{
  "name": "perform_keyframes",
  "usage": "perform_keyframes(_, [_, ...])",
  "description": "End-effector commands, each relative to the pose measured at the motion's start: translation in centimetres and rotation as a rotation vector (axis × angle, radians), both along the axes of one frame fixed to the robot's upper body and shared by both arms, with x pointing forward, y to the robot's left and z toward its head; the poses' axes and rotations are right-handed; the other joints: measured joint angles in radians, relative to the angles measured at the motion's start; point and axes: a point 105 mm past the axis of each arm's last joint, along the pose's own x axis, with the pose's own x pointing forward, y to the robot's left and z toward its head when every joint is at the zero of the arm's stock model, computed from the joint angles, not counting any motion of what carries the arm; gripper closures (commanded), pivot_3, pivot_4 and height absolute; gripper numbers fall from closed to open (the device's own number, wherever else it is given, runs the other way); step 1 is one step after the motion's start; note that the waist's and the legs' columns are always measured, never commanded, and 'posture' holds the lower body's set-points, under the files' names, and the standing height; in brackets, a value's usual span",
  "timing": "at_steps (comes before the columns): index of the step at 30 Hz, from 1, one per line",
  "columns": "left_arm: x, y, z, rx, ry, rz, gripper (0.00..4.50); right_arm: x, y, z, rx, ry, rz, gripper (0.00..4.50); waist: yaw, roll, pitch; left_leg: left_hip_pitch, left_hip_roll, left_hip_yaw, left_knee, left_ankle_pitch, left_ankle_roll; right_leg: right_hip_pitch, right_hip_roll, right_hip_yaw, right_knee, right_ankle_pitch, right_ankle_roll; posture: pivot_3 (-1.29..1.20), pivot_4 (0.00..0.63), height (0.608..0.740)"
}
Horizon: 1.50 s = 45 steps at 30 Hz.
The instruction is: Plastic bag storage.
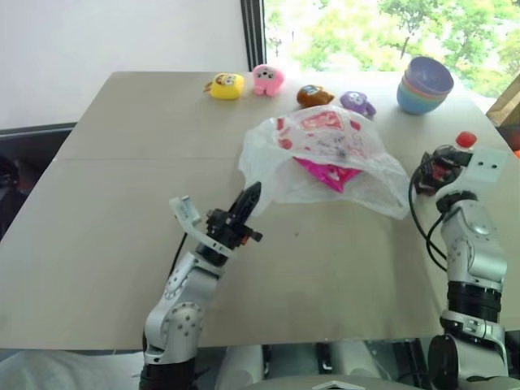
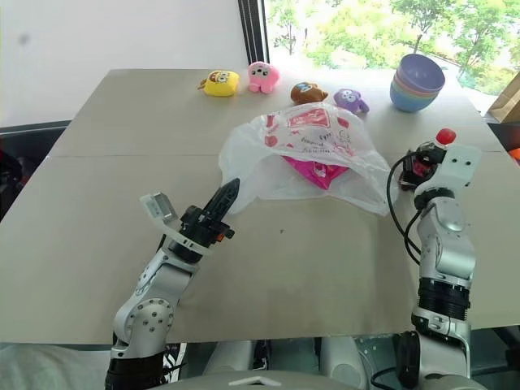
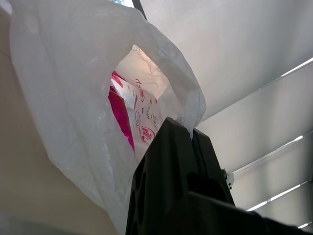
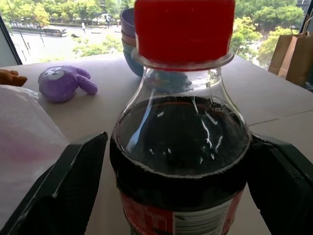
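The plastic bag (image 1: 325,154), crinkly white film with red print, lies in a heap at the middle of the table (image 1: 122,211). A magenta snack packet (image 1: 325,174) shows inside its open mouth. My left gripper (image 1: 252,197) is shut on the bag's near-left edge, and the film is pinched at its fingertips (image 3: 188,132). At the table's right edge my right gripper (image 1: 435,172) points level, its fingers (image 4: 73,181) closing on either side of an upright dark cola bottle (image 4: 178,142) with a red cap (image 1: 465,139).
Yellow (image 1: 226,85), pink (image 1: 267,79), brown (image 1: 314,96) and purple (image 1: 357,102) plush toys line the far side. A stack of pastel bowls (image 1: 425,84) stands at the far right. A brown paper bag (image 4: 293,54) sits beyond the table's right side.
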Motion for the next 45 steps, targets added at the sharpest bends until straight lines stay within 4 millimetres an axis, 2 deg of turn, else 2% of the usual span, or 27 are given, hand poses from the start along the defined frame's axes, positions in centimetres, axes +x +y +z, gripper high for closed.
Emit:
perform_keyframes(1, [-0.4, 0.0, 1.1, -0.007, -0.052, 0.003, 4.5, -0.2, -0.6, 2.1, -0.026, -0.07, -0.005, 0.57, 0.0, 0.0, 0.0, 0.0, 0.0, 0.0, 0.0, 0.0, 0.0, 0.0, 0.0, 0.0, 0.0, 0.0, 0.0, 0.0, 0.15, 0.74])
perform_keyframes(3, [-0.3, 0.1, 1.1, -0.01, -0.053, 0.005, 4.5, -0.3, -0.4, 2.3, -0.02, -0.08, 0.0, 1.43, 0.0, 0.0, 0.0, 0.0, 0.0, 0.0, 0.0, 0.0, 0.0, 0.0, 0.0, 0.0, -0.001, 0.0, 0.0, 0.0, 0.15, 0.74])
perform_keyframes(5, [-0.2, 0.1, 1.0, -0.007, -0.05, 0.005, 4.5, -0.4, -0.1, 2.9, -0.023, -0.121, 0.017, 1.46, 0.0, 0.0, 0.0, -0.001, 0.0, 0.0, 0.0, 0.0, 0.0, 0.0, 0.0, 0.0, -0.001, 0.0, 0.0, 0.0, 0.15, 0.74])
perform_keyframes(8, [-0.1, 0.0, 0.9, -0.007, -0.049, 0.004, 4.5, -0.4, 0.5, 5.4, -0.021, -0.231, 0.083, 1.46, -0.001, 0.002, 0.001, -0.001, 0.0, 0.0, 0.0, 0.0, 0.0, -0.001, 0.0, 0.0, -0.001, 0.0, 0.0, 0.0, 0.15, 0.74])
perform_keyframes(11, [0.0, 0.0, 1.1, -0.008, -0.052, -0.001, 4.5, -0.7, 1.1, 9.4, 0.047, -0.403, 0.167, 1.46, -0.003, 0.005, 0.003, -0.001, 0.0, 0.001, -0.001, 0.0, 0.0, -0.001, 0.0, 0.001, -0.001, 0.0, 0.0, 0.0, 0.15, 0.74])
perform_keyframes(13, [0.1, -0.1, 1.2, -0.007, -0.054, -0.01, 4.5, -1.8, 4.2, 12.9, 0.115, -0.551, 0.385, 1.46, -0.004, 0.007, 0.005, -0.001, 0.0, 0.001, 0.0, 0.0, 0.0, -0.001, 0.0, 0.001, 0.0, 0.0, 0.0, 0.0, 0.15, 0.74])
perform_keyframes(14, [0.1, -0.1, 1.2, -0.005, -0.053, -0.015, 4.5, -2.6, 6.1, 14.0, 0.145, -0.588, 0.516, 1.46, -0.003, 0.009, 0.006, -0.001, 0.0, 0.001, 0.0, 0.0, 0.0, -0.002, 0.0, 0.001, 0.0, 0.0, 0.0, 0.0, 0.15, 0.74])
perform_keyframes(16, [0.1, -0.3, 1.1, -0.005, -0.052, -0.026, 4.5, -4.2, 9.2, 14.4, 0.244, -0.585, 0.75, 1.46, -0.003, 0.009, 0.006, -0.001, 0.0, 0.0, -0.003, 0.0, 0.0, -0.002, 0.001, 0.0, 0.0, 0.0, 0.001, 0.0, 0.15, 0.74])
perform_keyframes(19, [0.1, -0.6, 1.1, -0.004, -0.05, -0.041, 4.5, -6.9, 13.1, 12.8, 0.397, -0.49, 1.016, 1.46, 0.001, 0.008, 0.005, -0.001, 0.002, -0.003, -0.008, 0.0, 0.0, -0.002, 0.001, -0.002, -0.003, -0.001, 0.001, 0.0, 0.15, 0.74])
perform_keyframes(22, [0.1, -0.7, 1.0, -0.006, -0.051, -0.043, 4.5, -9.3, 15.7, 9.5, 0.486, -0.328, 1.173, 1.46, 0.006, 0.007, 0.004, -0.005, 0.002, -0.008, -0.008, 0.0, 0.0, -0.002, 0.001, -0.006, -0.007, -0.001, 0.001, 0.0, 0.15, 0.74])
perform_keyframes(25, [0.1, -0.9, 1.2, -0.011, -0.056, -0.043, 4.5, -10.6, 16.9, 5.3, 0.52, -0.121, 1.227, 1.46, 0.007, 0.007, 0.005, -0.013, -0.001, -0.012, -0.001, 0.0, 0.001, -0.003, -0.003, -0.011, -0.008, -0.001, 0.001, 0.0, 0.15, 0.74])
perform_keyframes(27, [0.1, -1.0, 1.2, -0.012, -0.058, -0.043, 4.5, -10.7, 16.9, 4.2, 0.529, -0.069, 1.22, 1.46, 0.004, 0.007, 0.005, -0.015, -0.001, -0.013, 0.002, -0.001, 0.003, -0.002, -0.004, -0.011, -0.008, -0.001, 0.002, 0.0, 0.15, 0.74])
perform_keyframes(31, [-0.1, -1.4, 1.3, -0.02, -0.065, -0.041, 4.5, -8.4, 15.3, 1.4, 0.918, 0.073, 1.015, 1.46, 0.001, 0.005, 0.004, -0.013, -0.003, -0.014, 0.004, -0.002, 0.004, -0.001, -0.003, -0.011, -0.007, 0.0, 0.002, 0.0, 0.15, 0.74])
perform_keyframes(34, [-0.1, -1.5, 1.3, -0.026, -0.069, -0.04, 4.5, -8.1, 15.6, 0.7, 1.07, 0.165, 0.983, 1.46, 0.001, 0.005, 0.004, -0.013, -0.003, -0.015, 0.004, -0.002, 0.004, -0.001, -0.002, -0.012, -0.005, 0.0, 0.002, 0.0, 0.15, 0.74])
perform_keyframes(40, [0.0, -1.8, 1.5, -0.027, -0.08, -0.044, 4.5, -6.8, 18.0, -0.2, 1.188, 0.292, 0.936, 1.46, -0.002, 0.005, 0.004, -0.014, -0.002, -0.015, 0.004, -0.002, 0.003, -0.002, -0.002, -0.012, -0.004, 0.0, 0.002, 0.0, 0.15, 0.74])
perform_keyframes(43, [-0.1, -2.0, 1.5, -0.026, -0.085, -0.052, 4.5, -4.3, 18.9, -0.9, 1.213, 0.323, 0.822, 1.46, -0.001, 0.005, 0.004, -0.014, -0.002, -0.016, 0.004, -0.002, 0.003, -0.002, -0.002, -0.012, -0.004, 0.0, 0.002, 0.0, 0.15, 0.74])
perform_keyframes(45, [-0.2, -2.2, 1.5, -0.025, -0.088, -0.058, 4.5, -3.0, 19.1, -0.4, 1.214, 0.297, 0.797, 1.46, 0.0, 0.005, 0.004, -0.014, -0.002, -0.016, 0.004, -0.002, 0.003, -0.002, -0.002, -0.012, -0.004, 0.0, 0.002, 0.0, 0.15, 0.74])
